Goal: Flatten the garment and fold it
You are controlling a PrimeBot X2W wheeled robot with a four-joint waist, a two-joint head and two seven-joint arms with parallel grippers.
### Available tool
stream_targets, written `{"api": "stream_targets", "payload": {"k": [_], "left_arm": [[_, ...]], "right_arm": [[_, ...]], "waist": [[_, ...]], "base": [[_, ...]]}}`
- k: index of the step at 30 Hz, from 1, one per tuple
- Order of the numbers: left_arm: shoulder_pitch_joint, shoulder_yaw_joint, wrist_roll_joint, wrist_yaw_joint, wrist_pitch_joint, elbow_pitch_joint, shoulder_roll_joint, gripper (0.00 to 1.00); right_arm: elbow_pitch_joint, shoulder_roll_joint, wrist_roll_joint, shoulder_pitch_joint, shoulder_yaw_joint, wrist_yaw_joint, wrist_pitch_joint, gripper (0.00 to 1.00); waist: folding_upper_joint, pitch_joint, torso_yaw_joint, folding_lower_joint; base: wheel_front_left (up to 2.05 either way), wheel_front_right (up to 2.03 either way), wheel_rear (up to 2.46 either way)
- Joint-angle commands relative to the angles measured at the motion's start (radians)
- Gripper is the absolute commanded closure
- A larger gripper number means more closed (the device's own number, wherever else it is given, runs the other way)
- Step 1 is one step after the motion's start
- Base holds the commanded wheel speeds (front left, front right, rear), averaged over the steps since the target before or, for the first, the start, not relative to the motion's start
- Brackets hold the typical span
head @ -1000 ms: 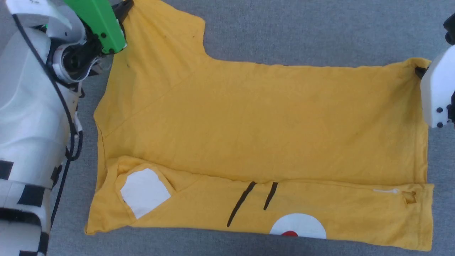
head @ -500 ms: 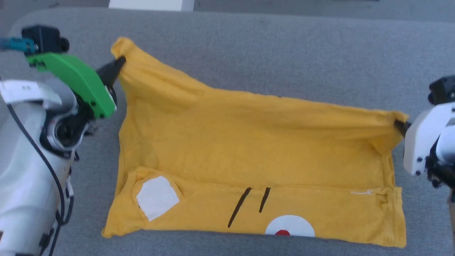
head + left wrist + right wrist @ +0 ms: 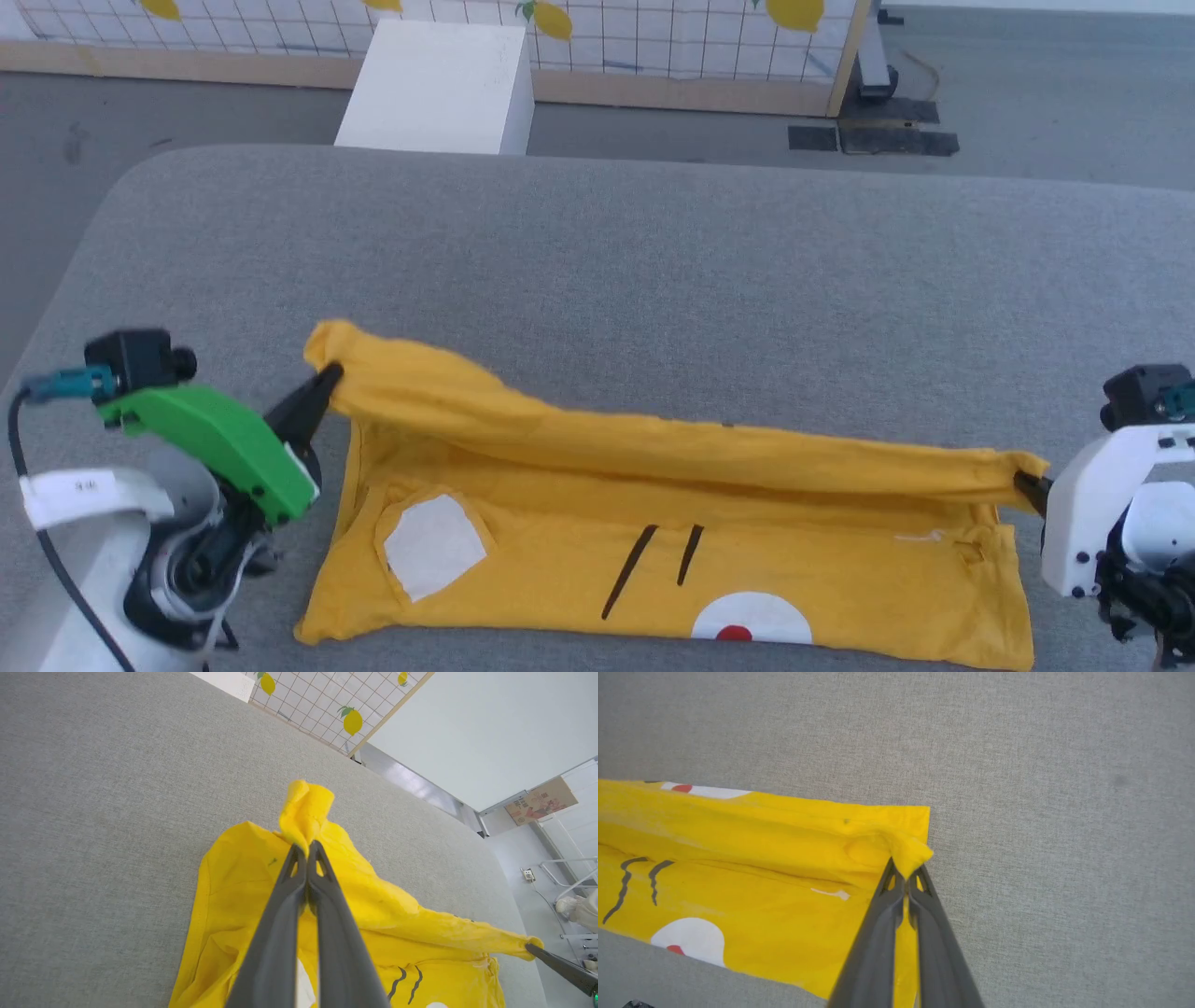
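1. Both grippers are drawing back toward the robot with the garment's (image 3: 653,569) far edge. That edge was lying flat and is now rising as a taut ridge. The head camera is also tilting up, so part of the shift belongs to the view.
2. The left gripper (image 3: 322,390) is clamping tight on the ridge's left end, with a bunch of fabric poking past its tips. The right gripper (image 3: 1029,488) is pinching the right corner in the same way.
3. The garment is lying close to the near edge of the grey worktop (image 3: 653,280), its long axis running left to right between the two grippers.
4. The lifted edge is hanging just beyond the flat printed strip and parallel to the near edge. Each arm is holding its own end, so neither is nearer. As I judge it, the fold is calling for both ends to travel evenly toward the near edge.
5. Both sets of fingers are angling inward toward the cloth from low, outboard wrists.
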Motion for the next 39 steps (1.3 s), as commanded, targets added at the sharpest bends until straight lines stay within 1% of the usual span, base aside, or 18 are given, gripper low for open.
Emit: {"api": "stream_targets", "payload": {"k": [1, 5, 8, 15, 16, 17, 18, 20, 22, 26, 29, 30, 31, 33, 36, 37, 38, 39], "left_arm": [[0.044, 0.005, -0.013, 0.01, -0.008, -0.011, -0.002, 1.0], [0.137, 0.021, -0.042, 0.026, -0.036, -0.021, -0.019, 1.0], [0.189, 0.023, -0.06, 0.036, -0.045, -0.003, -0.034, 1.0], [0.222, -0.01, -0.072, 0.058, -0.034, 0.109, -0.077, 1.0], [0.221, -0.014, -0.07, 0.063, -0.031, 0.124, -0.079, 0.83], [0.22, -0.016, -0.069, 0.072, -0.027, 0.141, -0.081, 0.19], [0.22, -0.019, -0.067, 0.078, -0.022, 0.153, -0.079, 0.0], [0.223, -0.026, -0.066, 0.098, -0.002, 0.17, -0.072, 0.0], [0.226, -0.031, -0.055, 0.121, 0.013, 0.179, -0.053, 0.0], [0.232, -0.026, -0.043, 0.168, 0.043, 0.158, -0.01, 0.0], [0.228, -0.005, -0.031, 0.193, 0.036, 0.107, 0.021, 0.0], [0.213, 0.018, -0.008, 0.191, -0.009, 0.06, 0.038, 0.0], [0.205, 0.031, -0.002, 0.18, -0.036, 0.036, 0.038, 0.0], [0.183, 0.056, 0.042, 0.143, -0.128, -0.009, 0.044, 0.0], [0.154, 0.071, 0.125, 0.086, -0.277, -0.038, 0.043, 0.0], [0.145, 0.071, 0.158, 0.072, -0.322, -0.041, 0.046, 0.0], [0.13, 0.071, 0.207, 0.055, -0.391, -0.045, 0.047, 0.0], [0.121, 0.068, 0.233, 0.04, -0.438, -0.046, 0.039, 0.0]], "right_arm": [[-0.004, 0.008, 0.006, 0.02, -0.006, -0.002, 0.001, 1.0], [0.007, 0.022, 0.001, 0.053, 0.0, -0.002, -0.003, 1.0], [0.024, 0.029, -0.004, 0.073, 0.01, -0.002, -0.007, 1.0], [0.083, 0.042, -0.006, 0.104, 0.032, -0.002, -0.024, 1.0], [0.087, 0.043, -0.003, 0.103, 0.031, -0.002, -0.032, 0.88], [0.09, 0.043, -0.003, 0.103, 0.033, -0.002, -0.041, 0.26], [0.092, 0.04, -0.003, 0.105, 0.035, -0.002, -0.044, 0.0], [0.088, 0.04, 0.01, 0.112, 0.028, -0.002, -0.048, 0.0], [0.067, 0.038, 0.027, 0.123, 0.021, -0.002, -0.047, 0.0], [-0.021, 0.033, 0.085, 0.163, -0.013, -0.002, -0.018, 0.0], [-0.105, 0.034, 0.122, 0.194, -0.068, -0.002, 0.023, 0.0], [-0.157, 0.036, 0.14, 0.202, -0.106, -0.002, 0.05, 0.0], [-0.174, 0.037, 0.144, 0.2, -0.124, -0.002, 0.057, 0.0], [-0.193, 0.023, 0.138, 0.193, -0.146, -0.002, 0.078, 0.0], [-0.178, 0.012, 0.14, 0.171, -0.148, -0.002, 0.107, 0.0], [-0.168, 0.007, 0.143, 0.163, -0.142, -0.002, 0.116, 0.0], [-0.154, 0.003, 0.153, 0.151, -0.134, -0.002, 0.128, 0.0], [-0.139, 0.002, 0.161, 0.142, -0.135, -0.002, 0.134, 0.0]], "waist": [[0.0, -0.008, -0.003, 0.0001], [0.0, -0.003, -0.007, 0.0001], [0.0, 0.005, -0.007, 0.0001], [0.0, 0.019, -0.001, 0.0001], [0.0, 0.018, -0.001, 0.0001], [0.0, 0.014, -0.003, 0.0001], [0.0, 0.01, -0.004, 0.0001], [0.0, -0.003, -0.006, 0.0001], [0.0, -0.018, -0.008, 0.0001], [0.0, -0.043, -0.01, 0.0001], [0.0, -0.056, -0.008, 0.0001], [0.0, -0.057, -0.006, 0.0001], [0.0, -0.057, -0.006, 0.0001], [0.0, -0.051, -0.004, 0.0001], [0.0, -0.034, 0.001, 0.0001], [0.0, -0.026, 0.002, 0.0001], [0.0, -0.017, 0.004, 0.0001], [0.0, -0.011, 0.007, 0.0001]], "base": [[0.0, 0.0, 0.0], [0.0, 0.0, 0.0], [0.0, 0.0, 0.0], [0.0, 0.0, 0.0], [0.0, 0.0, 0.0], [0.0, 0.0, 0.0], [0.0, 0.0, 0.0], [0.0, 0.0, 0.0], [0.0, 0.0, 0.0], [0.0, 0.0, 0.0], [0.0, 0.0, 0.0], [0.0, 0.0, 0.0], [0.0, 0.0, 0.0], [0.0, 0.0, 0.0], [0.0, 0.0, 0.0], [0.0, 0.0, 0.0], [0.0, 0.0, 0.0], [0.0, 0.0, 0.0]]}}
